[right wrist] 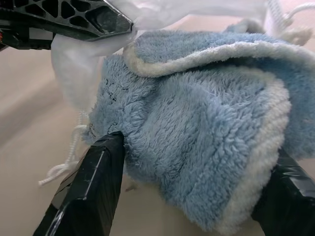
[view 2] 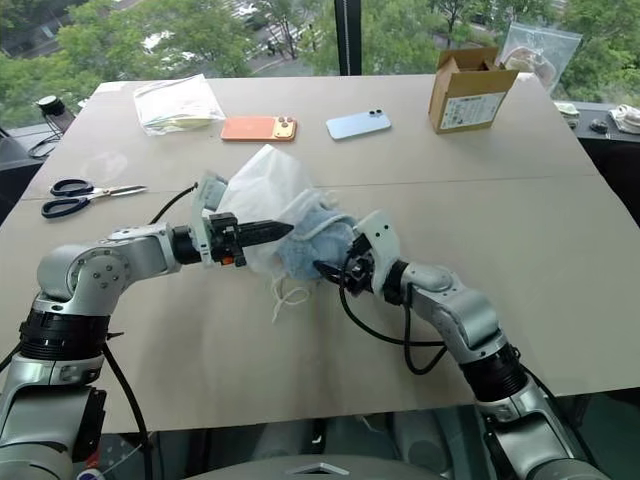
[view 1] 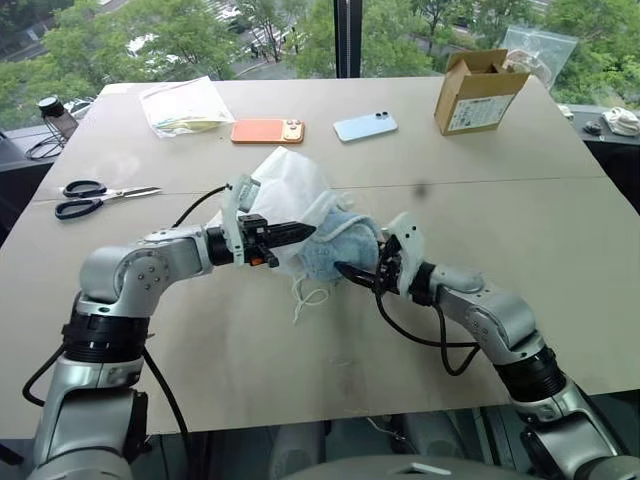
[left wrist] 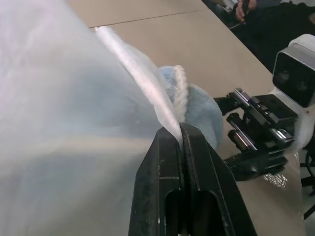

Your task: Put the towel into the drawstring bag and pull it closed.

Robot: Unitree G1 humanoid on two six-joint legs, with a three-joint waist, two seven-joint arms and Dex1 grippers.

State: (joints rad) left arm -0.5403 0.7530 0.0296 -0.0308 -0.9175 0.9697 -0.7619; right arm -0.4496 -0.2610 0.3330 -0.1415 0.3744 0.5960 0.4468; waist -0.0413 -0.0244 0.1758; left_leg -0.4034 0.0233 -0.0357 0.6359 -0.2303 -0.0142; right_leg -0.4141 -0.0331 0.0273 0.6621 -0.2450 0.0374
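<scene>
The left gripper's (view 1: pixel 300 232) fingers are pressed together on the rim of the drawstring bag (view 1: pixel 285 195), pinching the thin white fabric and holding the bag up off the worktop (view 1: pixel 520 220). The right gripper's (right wrist: pixel 192 196) fingers (right wrist: pixel 91 182) stand well apart, one on each side of the towel (right wrist: pixel 206 147); whether they actually press on it or merely flank it is hard to tell. The light-blue fluffy towel bulges out of the bag's mouth, partly inside the translucent fabric and partly exposed toward the right gripper. White cords (view 1: pixel 308 296) hang from the bag's edge down onto the worktop below the two grippers.

Farther out on the worktop, black-handled scissors (view 1: pixel 95 198) lie to the left. Toward the window sit a clear plastic bag of yellowish papers (view 1: pixel 185 105), an orange phone (view 1: pixel 268 131) and a light-blue phone (view 1: pixel 365 126) side by side, and an open cardboard box (view 1: pixel 478 92) at the right.
</scene>
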